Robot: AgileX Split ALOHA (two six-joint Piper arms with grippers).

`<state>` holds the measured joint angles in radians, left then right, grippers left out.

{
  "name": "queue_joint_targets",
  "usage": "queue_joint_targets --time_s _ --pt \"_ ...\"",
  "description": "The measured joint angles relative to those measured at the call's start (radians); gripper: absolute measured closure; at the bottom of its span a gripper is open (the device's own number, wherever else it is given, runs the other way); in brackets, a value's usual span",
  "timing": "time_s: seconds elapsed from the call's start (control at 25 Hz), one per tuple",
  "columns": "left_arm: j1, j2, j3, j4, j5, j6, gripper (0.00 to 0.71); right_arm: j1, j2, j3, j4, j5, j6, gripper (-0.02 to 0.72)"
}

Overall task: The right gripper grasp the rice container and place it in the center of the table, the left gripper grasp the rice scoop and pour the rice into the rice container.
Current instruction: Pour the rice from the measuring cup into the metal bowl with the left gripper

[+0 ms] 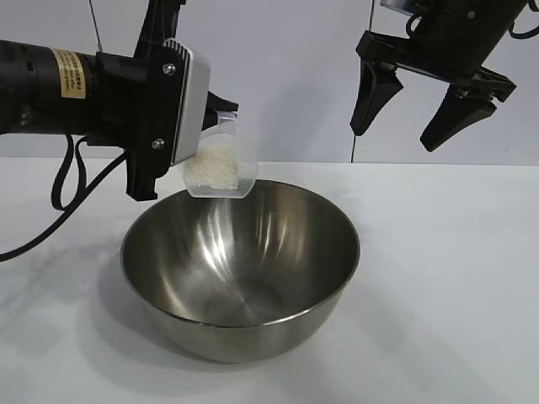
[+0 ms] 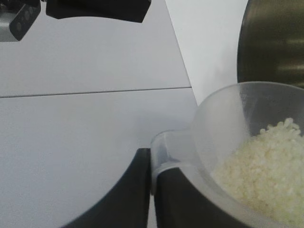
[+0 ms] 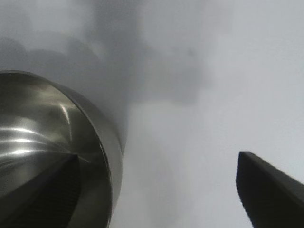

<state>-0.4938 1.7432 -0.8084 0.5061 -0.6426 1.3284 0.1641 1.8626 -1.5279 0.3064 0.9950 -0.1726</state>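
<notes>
Left gripper clamped tight on tab handle of rice scoop, fingers pinching tab. Scoop tilted, mouth toward rice container, poised just above its rim on left-arm side. Rice piled against low wall of scoop, none visible in bowl. Pour hinges on this: bowl opening directly below and ahead of scoop lip, so further roll should drop grains inside. Right gripper spread wide, empty, hanging above far side of bowl, apart from it. Bowl upright at centre of table.
</notes>
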Motion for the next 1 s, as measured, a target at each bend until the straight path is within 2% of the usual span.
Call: queue_joint_targets --time_s 0.2,0.6,1.0 --pt "0.000 0.000 0.000 -0.029 0.000 0.131 0.702 0.000 0.000 0.000 0.000 0.000 0.000 0.093" --pt "0.000 0.000 0.000 -0.029 -0.015 0.237 0.702 0.000 0.000 0.000 0.000 0.000 0.000 0.093" --pt "0.000 0.000 -0.012 0.048 -0.037 0.282 0.702 0.000 0.000 0.000 0.002 0.000 0.000 0.093"
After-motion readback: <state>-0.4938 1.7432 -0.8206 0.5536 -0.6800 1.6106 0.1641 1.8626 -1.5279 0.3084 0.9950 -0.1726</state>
